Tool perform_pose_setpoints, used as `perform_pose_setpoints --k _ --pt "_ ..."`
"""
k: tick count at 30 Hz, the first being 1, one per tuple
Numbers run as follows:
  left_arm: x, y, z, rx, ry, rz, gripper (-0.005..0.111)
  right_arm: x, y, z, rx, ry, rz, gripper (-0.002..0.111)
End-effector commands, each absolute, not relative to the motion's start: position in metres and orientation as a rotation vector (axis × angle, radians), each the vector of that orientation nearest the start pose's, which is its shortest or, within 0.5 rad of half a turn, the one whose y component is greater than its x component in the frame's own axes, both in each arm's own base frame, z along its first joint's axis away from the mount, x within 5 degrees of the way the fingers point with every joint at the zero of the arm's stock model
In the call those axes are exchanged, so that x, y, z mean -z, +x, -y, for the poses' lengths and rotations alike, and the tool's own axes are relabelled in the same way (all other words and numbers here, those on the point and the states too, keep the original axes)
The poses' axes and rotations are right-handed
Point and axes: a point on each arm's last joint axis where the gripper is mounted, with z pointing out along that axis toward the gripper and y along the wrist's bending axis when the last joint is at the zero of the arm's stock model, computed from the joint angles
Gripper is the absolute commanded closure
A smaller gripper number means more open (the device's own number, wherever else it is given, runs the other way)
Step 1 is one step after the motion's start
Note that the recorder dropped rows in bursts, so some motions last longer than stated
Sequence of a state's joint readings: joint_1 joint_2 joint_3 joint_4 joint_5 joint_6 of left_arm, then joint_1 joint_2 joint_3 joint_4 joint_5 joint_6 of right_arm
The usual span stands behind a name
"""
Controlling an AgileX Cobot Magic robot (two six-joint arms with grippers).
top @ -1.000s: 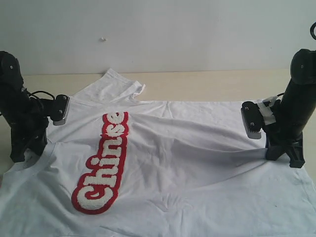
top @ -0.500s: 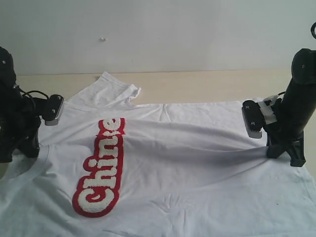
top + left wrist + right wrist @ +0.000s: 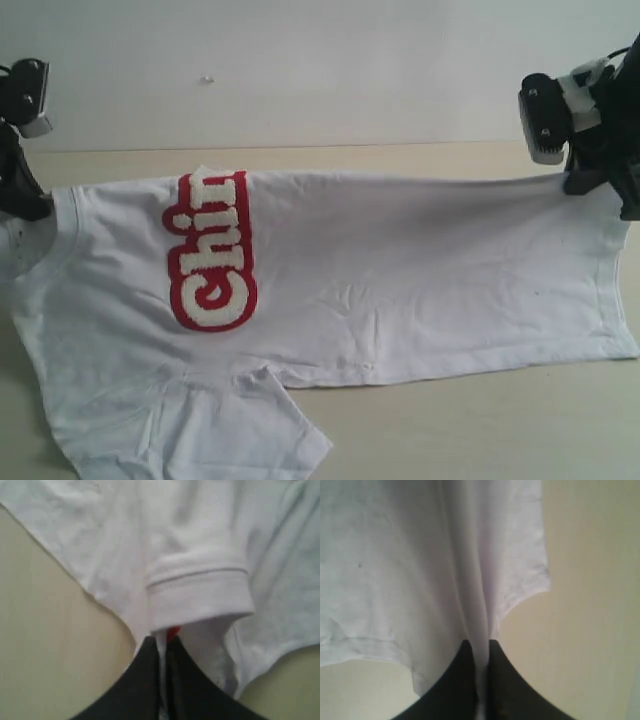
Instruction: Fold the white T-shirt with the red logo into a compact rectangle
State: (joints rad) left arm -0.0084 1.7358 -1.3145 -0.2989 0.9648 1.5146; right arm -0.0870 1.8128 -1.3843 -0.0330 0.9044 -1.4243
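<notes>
left gripper (image 3: 162, 641) clamped on white T-shirt (image 3: 400, 270) edge | right gripper (image 3: 481, 644) clamped on opposite edge

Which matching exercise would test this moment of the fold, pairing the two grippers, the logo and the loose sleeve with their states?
Things:
1. left gripper
2. right gripper
3. red-outlined logo of fuzzy white letters
4. loose white short sleeve

States:
A. lying flat on the beige table, nearest the exterior camera
B. shut on the hem end of the white cotton T-shirt
C. running over the fold, only "Chin" showing
D. shut on the collar end of the shirt

Pairs: 1-D, 2-B, 3-C, 4-A
</notes>
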Motion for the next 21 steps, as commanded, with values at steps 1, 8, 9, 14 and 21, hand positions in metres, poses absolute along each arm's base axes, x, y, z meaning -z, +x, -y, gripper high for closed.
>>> perform_pose_setpoints --k 1,8,9,14,21 --pt "-0.274 0.347 0.021 0.001 1.665 -2.077 0.107 -0.274 0.365 0.038 0.443 -1.741 -2.225 0.108" --pt "-0.312 0.325 0.030 0.012 1.583 -1.981 0.107 -0.313 0.343 0.033 0.481 -1.667 -2.175 0.108" --pt "-0.317 0.320 0.031 0.001 1.578 -1.967 0.107 -0.318 0.340 0.033 0.485 -1.655 -2.166 0.108" --pt "-0.338 0.299 0.033 -0.030 1.535 -1.918 0.107 -0.343 0.321 0.031 0.514 -1.606 -2.151 0.108" --pt "-0.370 0.266 0.047 -0.013 1.497 -1.847 0.107 -0.373 0.290 0.027 0.545 -1.583 -2.121 0.108"
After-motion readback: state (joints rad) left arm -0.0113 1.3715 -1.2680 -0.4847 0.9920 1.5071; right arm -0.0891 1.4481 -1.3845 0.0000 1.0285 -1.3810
